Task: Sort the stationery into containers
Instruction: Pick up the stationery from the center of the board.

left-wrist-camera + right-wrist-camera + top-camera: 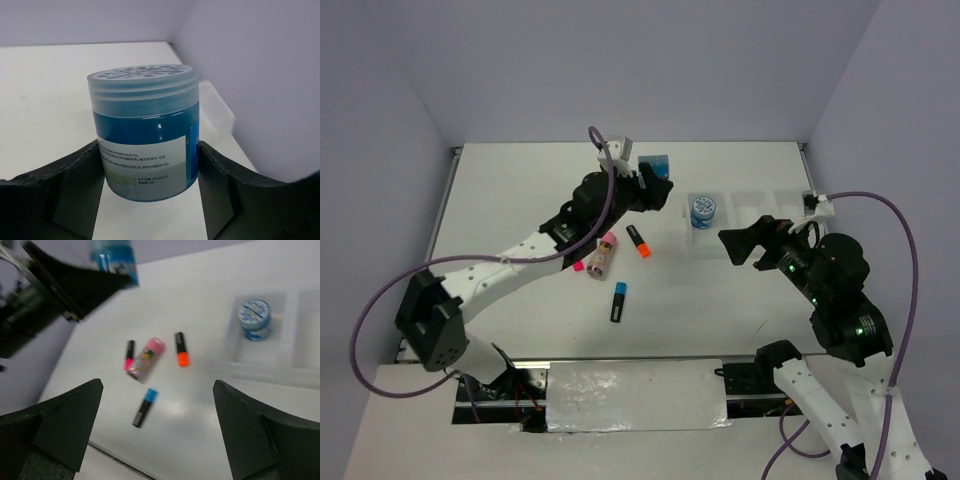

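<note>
The left gripper [150, 157] is clamped on a blue jar [145, 115], held upright off the table just beyond the far left corner of the tray [752, 203]. The right gripper [741, 250] hangs at the tray's near side with its jaws spread and nothing between them. A second jar [703, 211] stands in the tray's leftmost compartment and the other two look bare. Left of the tray lie the orange highlighter [639, 241], glue stick [605, 255], pink highlighter [578, 266] and blue highlighter [619, 301], so one item seems sorted, one in hand and four left.
</note>
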`<state>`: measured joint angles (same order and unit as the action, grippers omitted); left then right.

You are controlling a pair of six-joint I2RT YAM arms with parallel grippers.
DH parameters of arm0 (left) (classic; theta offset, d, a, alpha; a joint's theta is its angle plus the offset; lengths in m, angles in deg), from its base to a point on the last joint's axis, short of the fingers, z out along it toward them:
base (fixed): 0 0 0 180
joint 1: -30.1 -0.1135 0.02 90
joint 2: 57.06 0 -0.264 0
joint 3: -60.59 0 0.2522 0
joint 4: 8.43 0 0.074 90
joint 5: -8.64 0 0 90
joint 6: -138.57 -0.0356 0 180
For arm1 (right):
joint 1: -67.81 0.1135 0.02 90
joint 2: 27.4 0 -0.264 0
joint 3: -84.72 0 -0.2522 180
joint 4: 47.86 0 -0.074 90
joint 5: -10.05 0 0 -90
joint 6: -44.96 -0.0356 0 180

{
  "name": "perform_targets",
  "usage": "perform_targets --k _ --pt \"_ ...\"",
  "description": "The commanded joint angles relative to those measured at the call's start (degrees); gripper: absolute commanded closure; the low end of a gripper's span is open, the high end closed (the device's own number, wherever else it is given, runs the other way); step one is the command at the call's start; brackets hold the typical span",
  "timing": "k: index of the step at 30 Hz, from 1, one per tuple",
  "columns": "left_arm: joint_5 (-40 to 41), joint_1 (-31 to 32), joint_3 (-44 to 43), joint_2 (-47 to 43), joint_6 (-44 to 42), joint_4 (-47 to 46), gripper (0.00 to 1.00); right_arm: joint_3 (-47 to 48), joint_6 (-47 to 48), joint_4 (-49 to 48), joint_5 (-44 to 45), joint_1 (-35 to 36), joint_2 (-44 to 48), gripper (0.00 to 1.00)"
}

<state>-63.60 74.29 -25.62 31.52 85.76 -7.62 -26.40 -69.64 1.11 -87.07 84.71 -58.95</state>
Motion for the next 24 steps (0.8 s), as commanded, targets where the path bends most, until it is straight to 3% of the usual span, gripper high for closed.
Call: perform_targets --k 1,4,5,8,11,14,18,24 --pt "-27.24 1.43 9.31 -6.91 -19.32 -17.71 1.0 7.89 -4.65 -4.07 -10.4 0.41 -1.75 0.01" --pt "-32.94 4.59 16.53 -16.29 -27.5 -15.36 1.0 7.99 -11.76 -8.03 -23.59 0.58 -6.41 0.02" --pt "-34.01 5.03 18.72 -17.72 -29.78 -14.13 1.0 8.43 -12.05 -7.78 -24.08 1.11 -7.46 0.03" --pt "-42.01 6.96 22.51 -23.7 -32.34 -11.75 1.0 9.75 -11.52 -5.5 -15.76 4.44 -7.56 0.01" --pt "-42.9 9.15 24.19 -27.66 -34.37 -9.56 1.0 12.64 -10.47 0.54 -11.8 7.78 -11.67 0.0" --pt "-43.69 10.65 23.23 -28.55 -35.26 -6.83 1.0 12.04 -10.73 0.75 -3.1 15.59 -12.74 0.0" --pt "-42.81 12.68 22.0 -27.49 -36.57 -5.25 1.0 8.18 -13.37 -3.99 -4.04 22.28 -13.36 0.0" --pt "-40.44 13.65 21.82 -26.17 -38.59 -4.98 1.0 5.45 -14.42 -5.41 -3.34 25.28 -12.31 0.0"
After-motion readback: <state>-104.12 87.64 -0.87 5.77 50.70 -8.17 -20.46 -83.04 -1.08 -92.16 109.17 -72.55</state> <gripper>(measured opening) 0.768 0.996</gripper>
